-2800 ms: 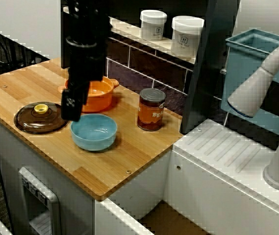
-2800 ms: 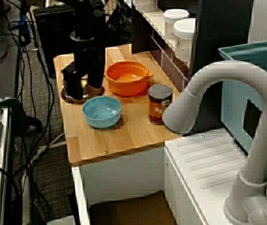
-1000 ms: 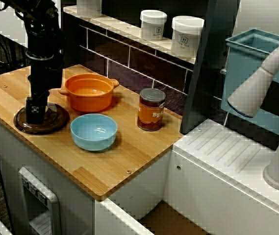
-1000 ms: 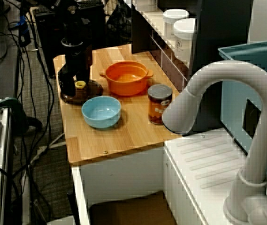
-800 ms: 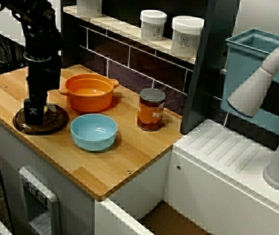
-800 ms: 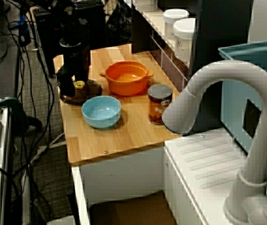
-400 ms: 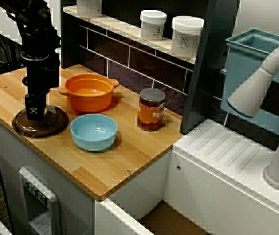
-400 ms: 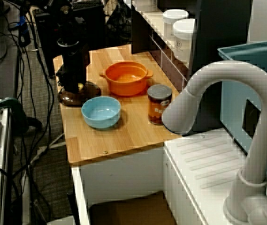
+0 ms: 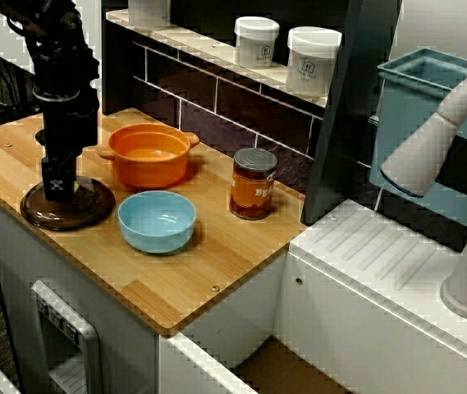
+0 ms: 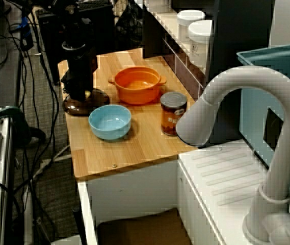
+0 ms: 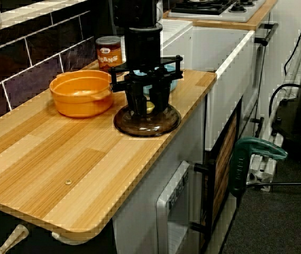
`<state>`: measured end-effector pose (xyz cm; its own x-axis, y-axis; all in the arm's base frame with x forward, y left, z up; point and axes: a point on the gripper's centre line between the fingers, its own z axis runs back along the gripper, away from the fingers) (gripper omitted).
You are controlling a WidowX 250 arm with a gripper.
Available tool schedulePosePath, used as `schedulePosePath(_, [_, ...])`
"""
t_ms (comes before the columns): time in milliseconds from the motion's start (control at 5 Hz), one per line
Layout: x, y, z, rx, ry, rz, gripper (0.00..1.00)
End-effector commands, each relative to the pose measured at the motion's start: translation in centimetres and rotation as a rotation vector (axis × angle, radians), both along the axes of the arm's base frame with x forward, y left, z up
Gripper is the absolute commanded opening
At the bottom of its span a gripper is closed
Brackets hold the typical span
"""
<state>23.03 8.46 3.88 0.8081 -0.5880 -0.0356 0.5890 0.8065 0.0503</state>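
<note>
A brown glass lid point(image 9: 87, 210) point(image 10: 100, 100) point(image 11: 139, 125) with a small yellow knob point(image 11: 149, 107) lies flat near the left front edge of the wooden counter point(image 9: 192, 271). My black gripper point(image 9: 58, 190) point(image 10: 82, 95) point(image 11: 149, 106) points straight down onto the lid's middle. In the low view from the counter's end, one finger stands on each side of the knob, close against it. An orange two-handled pot point(image 9: 147, 156) point(image 11: 81, 92) stands empty just behind the lid. A light blue bowl point(image 9: 157, 220) point(image 10: 109, 121) sits beside it.
A tin can point(image 9: 253, 183) point(image 10: 173, 112) stands right of the pot, near a dark upright post. Two white jars point(image 9: 256, 41) point(image 9: 312, 59) sit on the tiled ledge behind. A grey faucet point(image 9: 438, 139) arches over the white sink top. The lid lies close to the counter's edge.
The arm swung left from between the lid and the blue bowl to over the lid, then came down onto the knob. The lid shifted slightly towards the counter's edge; in the last 0.4 s nothing moved.
</note>
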Motion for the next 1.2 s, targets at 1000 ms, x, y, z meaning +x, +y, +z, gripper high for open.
schedulePosePath(1000, [5.3,-1.3,8.8,-0.037,-0.066,-0.03,0.0])
